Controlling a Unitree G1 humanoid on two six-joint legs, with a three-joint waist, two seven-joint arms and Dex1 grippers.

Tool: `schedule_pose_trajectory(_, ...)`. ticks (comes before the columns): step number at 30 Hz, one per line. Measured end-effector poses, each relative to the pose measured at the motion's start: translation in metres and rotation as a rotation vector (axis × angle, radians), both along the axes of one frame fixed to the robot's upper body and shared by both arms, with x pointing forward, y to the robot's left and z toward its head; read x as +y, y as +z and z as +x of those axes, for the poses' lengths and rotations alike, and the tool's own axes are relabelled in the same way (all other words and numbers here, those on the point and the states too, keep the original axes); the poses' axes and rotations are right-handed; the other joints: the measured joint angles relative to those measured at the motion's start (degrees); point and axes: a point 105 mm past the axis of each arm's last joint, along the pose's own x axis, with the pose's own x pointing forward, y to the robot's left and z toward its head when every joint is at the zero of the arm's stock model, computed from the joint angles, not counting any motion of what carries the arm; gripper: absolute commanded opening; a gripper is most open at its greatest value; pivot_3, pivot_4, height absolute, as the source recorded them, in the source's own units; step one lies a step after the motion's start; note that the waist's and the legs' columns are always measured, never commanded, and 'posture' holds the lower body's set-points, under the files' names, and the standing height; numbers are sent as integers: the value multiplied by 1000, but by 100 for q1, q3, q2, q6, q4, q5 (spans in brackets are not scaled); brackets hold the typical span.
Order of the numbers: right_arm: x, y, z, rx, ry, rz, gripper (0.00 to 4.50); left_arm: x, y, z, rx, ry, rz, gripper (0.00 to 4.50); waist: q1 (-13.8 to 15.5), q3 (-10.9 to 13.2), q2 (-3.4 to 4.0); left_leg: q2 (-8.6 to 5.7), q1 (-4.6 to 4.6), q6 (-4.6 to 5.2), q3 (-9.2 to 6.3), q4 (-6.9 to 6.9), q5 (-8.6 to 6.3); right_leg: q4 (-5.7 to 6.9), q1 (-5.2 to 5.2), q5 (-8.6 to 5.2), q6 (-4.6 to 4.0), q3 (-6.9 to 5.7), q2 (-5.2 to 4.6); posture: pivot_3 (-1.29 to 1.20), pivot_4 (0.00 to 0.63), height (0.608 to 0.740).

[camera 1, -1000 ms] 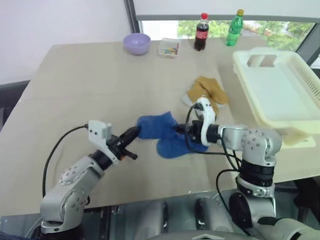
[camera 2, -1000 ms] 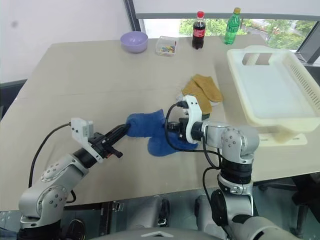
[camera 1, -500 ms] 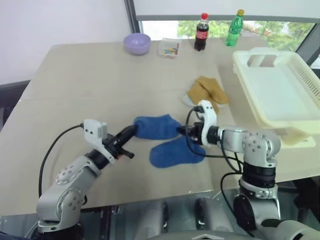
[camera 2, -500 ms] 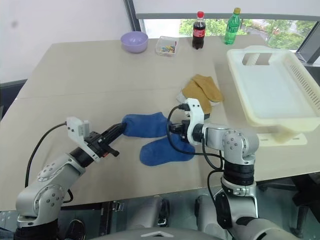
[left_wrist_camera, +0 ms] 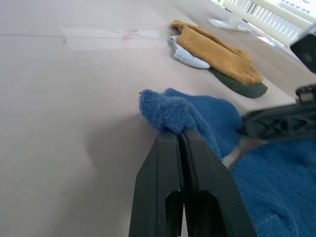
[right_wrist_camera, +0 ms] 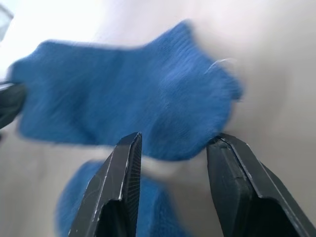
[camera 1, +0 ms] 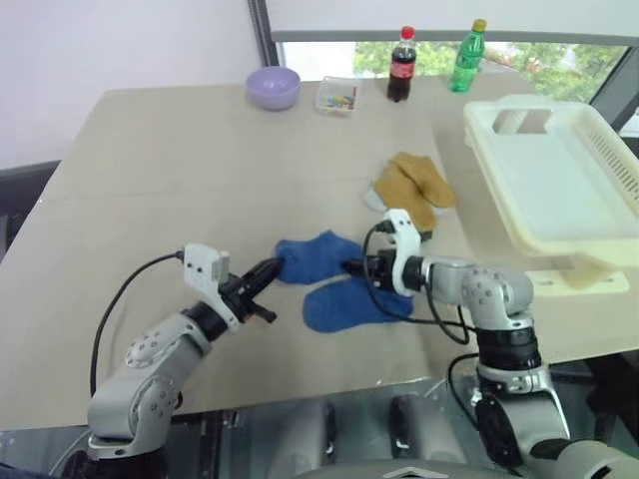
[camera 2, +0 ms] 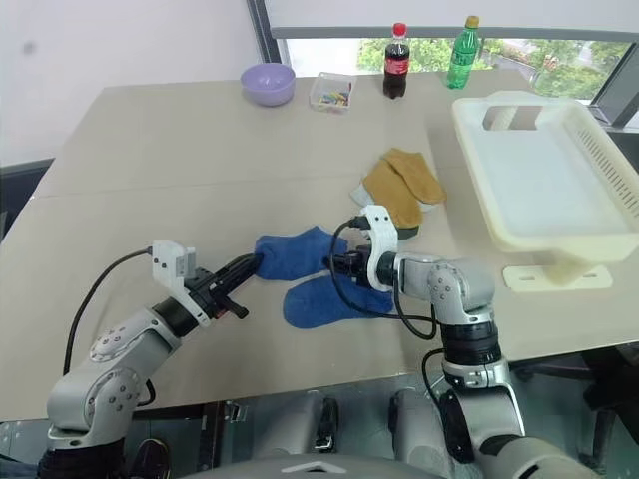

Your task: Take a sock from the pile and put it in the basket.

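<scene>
The left claw is pressed together on one end of the sock, pinching a fold of the bright blue fabric just left of the frame's centre in the head views. The right claw stands spread at the sock's other end, its fingers parted with the blue cloth between and beyond them, gripping nothing. A second blue sock lies on the worktop just below the first. The pile sits above and right of them; the basket is at the right edge. Judging from this, the left pinch should hold firm while the right claw closes on the sock's other end.
</scene>
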Motion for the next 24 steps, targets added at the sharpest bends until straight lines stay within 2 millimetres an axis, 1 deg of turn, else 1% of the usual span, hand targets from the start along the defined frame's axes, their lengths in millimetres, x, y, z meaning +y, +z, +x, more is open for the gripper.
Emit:
schedule_pose_trajectory(5,-7,3,17,-18,-10,-26,2078,1,0,1,-9,6,9,0,-4,0,0,1,-1,0,1,0,0,0,-1,0,0,0,1,0,150,740)
schedule_pose_trajectory(10,-2,4,21,10,11,-13,2078,1,0,0,-16,11,7,0,-3,0,0,2,-2,0,2,0,0,-1,0,0,0,1,0,0,150,740)
schedule_pose_trajectory(13,-1,5,22,19,22,-4,1247,1,-1,0,-14,16,10,0,-2,0,0,2,-2,0,2,0,0,-1,-1,0,0,1,-1,0,150,740)
schedule_pose_trajectory(15,0,4,22,27,24,-1,220,2,-1,0,-13,18,10,0,0,0,0,2,-3,0,1,0,0,-1,-1,0,0,1,0,0,150,740)
schedule_pose_trajectory(16,2,4,21,31,27,3,36,2,-2,0,-13,19,10,0,-1,0,0,2,-3,0,1,0,0,-1,-1,0,0,1,0,0,150,740)
schedule_pose_trajectory(24,2,4,20,43,28,10,36,3,-7,-4,1,32,8,0,-1,0,0,3,-3,0,1,0,0,-1,-1,0,0,1,-1,0,150,740)
